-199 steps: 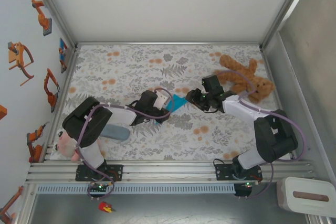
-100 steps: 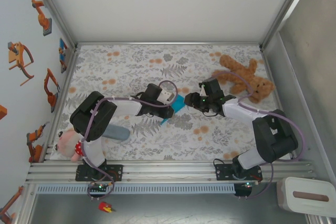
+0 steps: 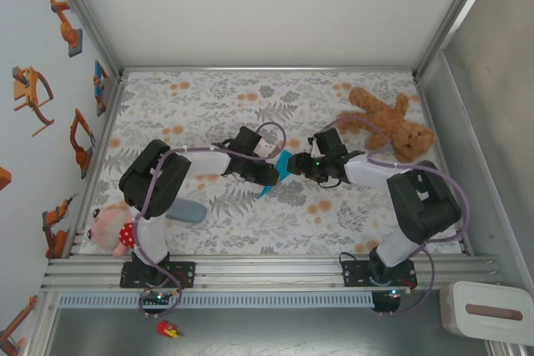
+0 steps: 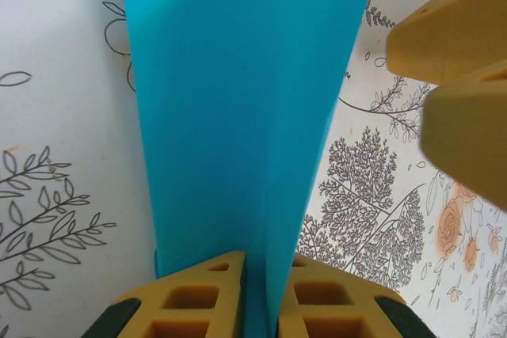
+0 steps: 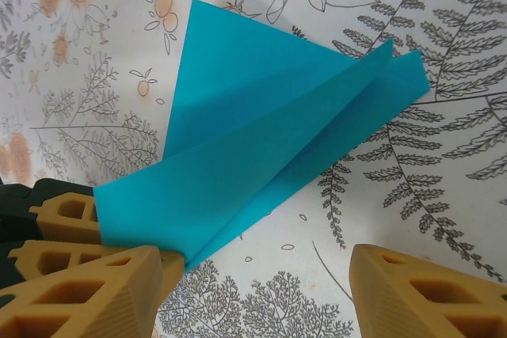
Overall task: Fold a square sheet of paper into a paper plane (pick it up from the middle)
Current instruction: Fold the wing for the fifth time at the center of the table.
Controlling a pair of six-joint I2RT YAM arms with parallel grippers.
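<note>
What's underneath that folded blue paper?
Flowered tablecloth surrounds the folded blue paper; whatever lies directly beneath is covered. The left gripper pinches one end.

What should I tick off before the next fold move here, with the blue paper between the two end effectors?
1. Left end effector grips the blue paper: ok, the paper is pinched in its closed jaws.
2. Right end effector open to take the paper: ok, jaws apart, nothing clamped.
3. Paper's folded layers lined up: cannot tell; the far tips look offset.
4. Paper resting on the table: cannot tell.
5. Teddy bear away from the paper: ok.
</note>
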